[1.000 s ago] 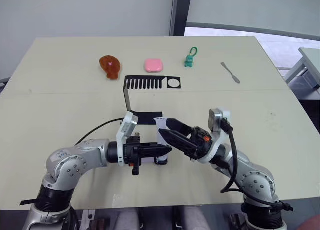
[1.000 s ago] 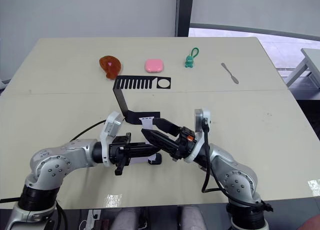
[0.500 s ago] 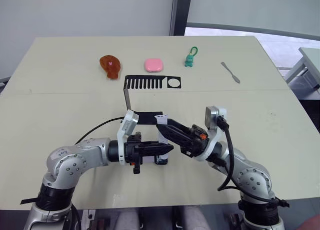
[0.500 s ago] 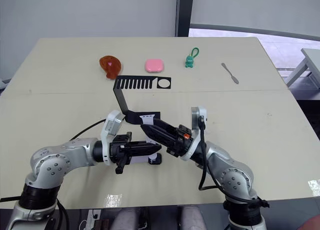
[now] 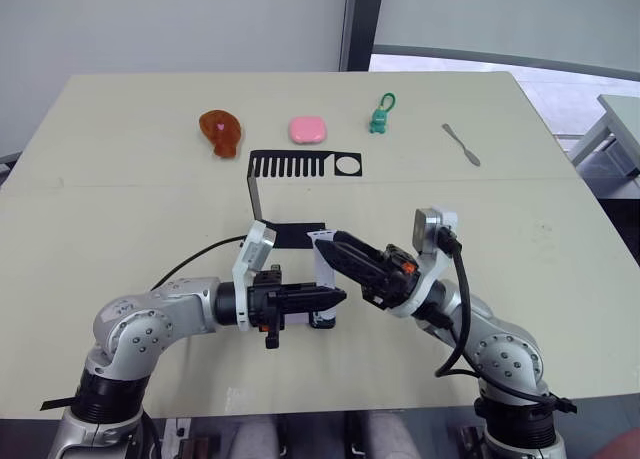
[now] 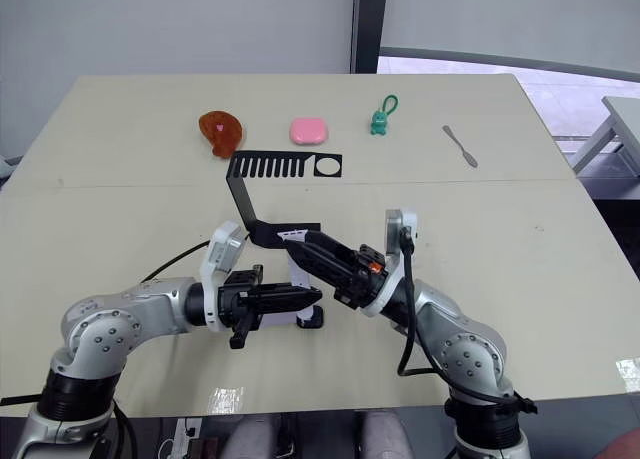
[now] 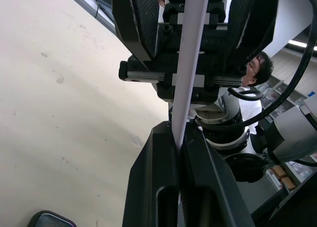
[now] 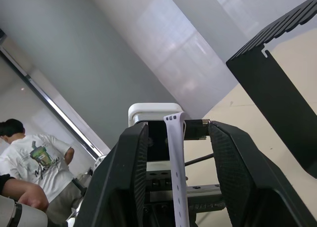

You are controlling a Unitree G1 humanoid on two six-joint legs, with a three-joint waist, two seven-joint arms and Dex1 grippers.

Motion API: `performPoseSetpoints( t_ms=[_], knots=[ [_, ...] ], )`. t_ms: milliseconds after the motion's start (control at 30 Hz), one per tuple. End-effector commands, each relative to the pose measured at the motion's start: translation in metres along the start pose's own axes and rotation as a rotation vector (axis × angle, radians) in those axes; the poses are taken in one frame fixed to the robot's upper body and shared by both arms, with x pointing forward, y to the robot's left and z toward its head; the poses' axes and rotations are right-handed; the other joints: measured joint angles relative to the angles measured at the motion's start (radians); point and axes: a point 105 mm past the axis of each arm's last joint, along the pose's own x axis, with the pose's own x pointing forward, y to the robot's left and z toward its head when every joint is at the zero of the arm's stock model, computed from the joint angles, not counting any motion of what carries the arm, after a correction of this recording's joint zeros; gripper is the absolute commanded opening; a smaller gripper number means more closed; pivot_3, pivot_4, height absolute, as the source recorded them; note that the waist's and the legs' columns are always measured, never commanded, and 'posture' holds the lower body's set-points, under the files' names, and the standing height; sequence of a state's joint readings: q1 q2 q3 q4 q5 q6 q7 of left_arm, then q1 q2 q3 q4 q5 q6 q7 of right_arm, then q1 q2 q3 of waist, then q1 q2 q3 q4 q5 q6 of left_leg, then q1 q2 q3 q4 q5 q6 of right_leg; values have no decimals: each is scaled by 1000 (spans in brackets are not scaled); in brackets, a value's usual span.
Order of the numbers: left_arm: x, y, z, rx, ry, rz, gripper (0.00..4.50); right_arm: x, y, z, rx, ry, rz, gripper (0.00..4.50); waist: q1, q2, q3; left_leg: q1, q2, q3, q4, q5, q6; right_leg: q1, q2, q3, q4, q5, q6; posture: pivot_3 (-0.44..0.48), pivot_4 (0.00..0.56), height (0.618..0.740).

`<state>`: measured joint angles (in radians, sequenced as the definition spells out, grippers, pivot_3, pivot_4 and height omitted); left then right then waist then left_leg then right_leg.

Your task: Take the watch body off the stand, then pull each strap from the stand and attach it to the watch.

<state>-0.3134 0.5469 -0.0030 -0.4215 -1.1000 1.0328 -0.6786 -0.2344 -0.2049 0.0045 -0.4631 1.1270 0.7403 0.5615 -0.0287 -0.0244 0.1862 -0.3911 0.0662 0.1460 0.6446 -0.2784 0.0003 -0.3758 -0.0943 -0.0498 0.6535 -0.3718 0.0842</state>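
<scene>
A pale strap [image 5: 322,269] stands upright between my two grippers near the table's front. My left gripper [image 5: 340,298] is shut on its lower part, and the strap [image 7: 190,64] rises from between the closed fingers [image 7: 153,158]. My right gripper [image 5: 327,244] is open, with one finger on either side of the strap's [image 8: 177,162] upper end and gaps showing. The small black watch body [image 5: 320,321] lies on the table just under the left gripper's tips. The black stand [image 5: 300,165] is behind them, its comb bar bare.
Along the back of the table lie a brown drumstick toy [image 5: 220,131], a pink case [image 5: 307,129], a green keychain figure [image 5: 381,117] and a grey spatula tool [image 5: 461,144]. A person in a white shirt [image 8: 29,160] is in my right wrist camera's view.
The right gripper has shifted a little around the strap's upper end. The left gripper has kept its hold and place.
</scene>
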Motion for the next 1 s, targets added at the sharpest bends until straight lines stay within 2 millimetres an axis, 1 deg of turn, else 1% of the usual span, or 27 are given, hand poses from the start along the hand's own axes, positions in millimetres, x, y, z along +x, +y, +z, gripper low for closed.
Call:
performPoseSetpoints(
  t_ms=[33,500,933,1000],
  knots=[
    [0,-6,5,36,-17,-26,0,3,5,8,-25,-32,20,2063,0,0,0,0,0,0,0,0,0,0,0,0,0,0,0,0,150,740],
    [0,-6,3,33,-13,-23,0,4,8,-1,-16,28,42,2063,0,0,0,0,0,0,0,0,0,0,0,0,0,0,0,0,150,740],
    [-2,-4,1,34,-12,-16,0,3,5,2,-18,14,27,2063,0,0,0,0,0,0,0,0,0,0,0,0,0,0,0,0,150,740],
    [-1,-4,0,33,-11,-17,0,2,5,1,-17,19,28,1514,0,0,0,0,0,0,0,0,0,0,0,0,-1,0,0,0,150,740]
  ],
)
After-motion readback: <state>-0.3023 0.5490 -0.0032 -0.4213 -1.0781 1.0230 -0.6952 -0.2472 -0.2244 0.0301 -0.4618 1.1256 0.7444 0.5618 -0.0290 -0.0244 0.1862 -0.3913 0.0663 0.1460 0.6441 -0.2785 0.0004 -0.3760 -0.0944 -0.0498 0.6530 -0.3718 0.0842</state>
